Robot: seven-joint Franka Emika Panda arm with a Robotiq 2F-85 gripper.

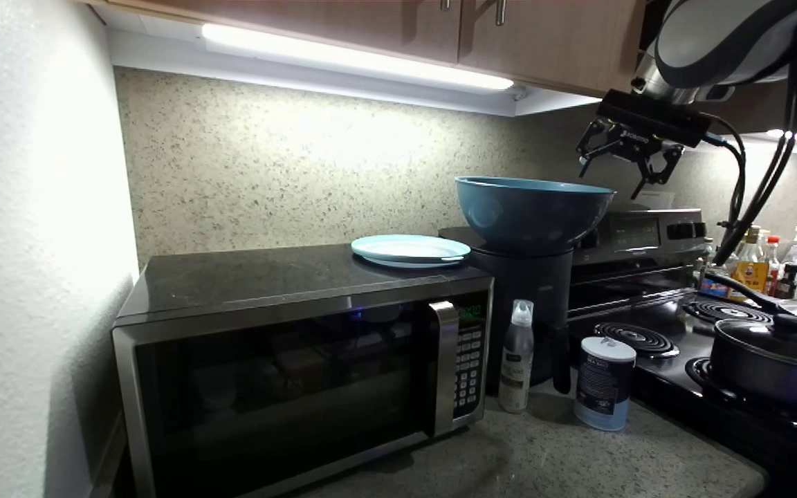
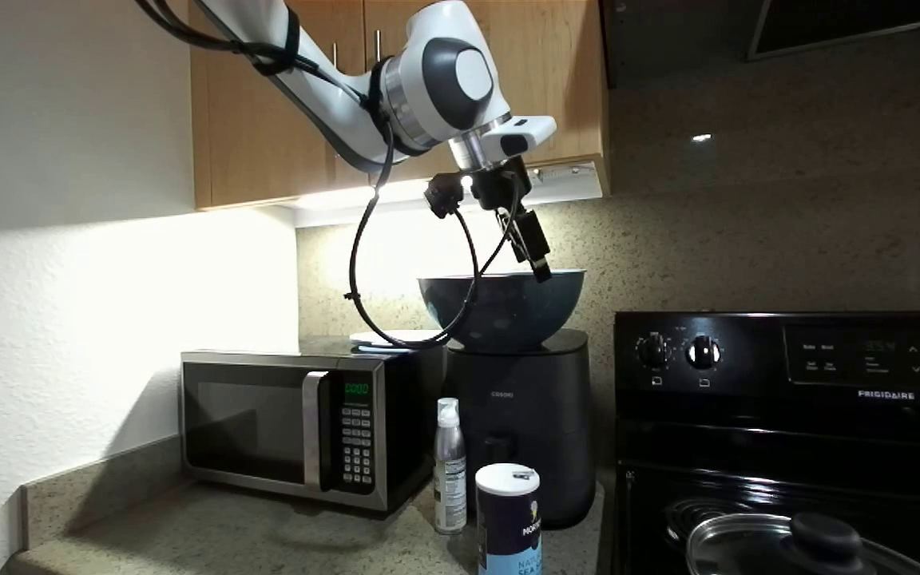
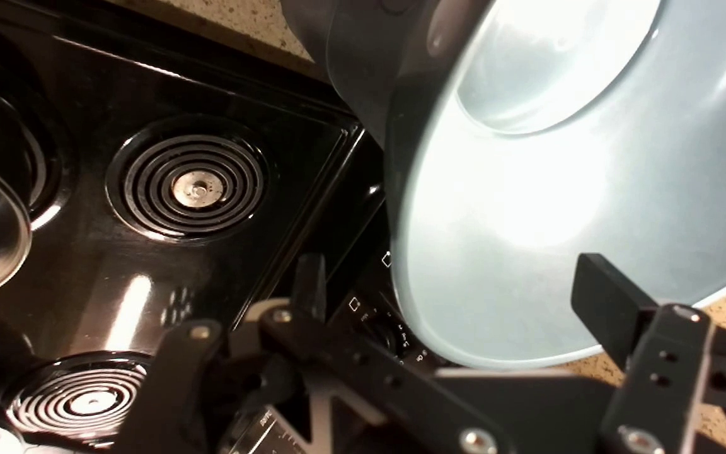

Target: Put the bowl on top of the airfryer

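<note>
The tool has its fingers spread far apart and has hold of nothing. In the wrist view, one finger is over the bowl and the other is out past its edge, above the stove. I cannot tell if a finger touches the bowl. On the side of the tool away from the bowl, there is open air over the stove. Higher than the fingers is the bottom edge of the cupboard.

Just below and beside the tool, the blue bowl sits on top of the air fryer. Its mouth faces up, with the shiny bottom showing; it is round, as long one way as the other. Its edge sticks out past the air fryer.

Lower than the tool, a capped bottle and a white-topped salt can stand on the surface by the air fryer. Past the bowl from the tool, a plate lies on the microwave. The other way, a pot with a glass lid sits on the stove, its inside too dark to see.
</note>
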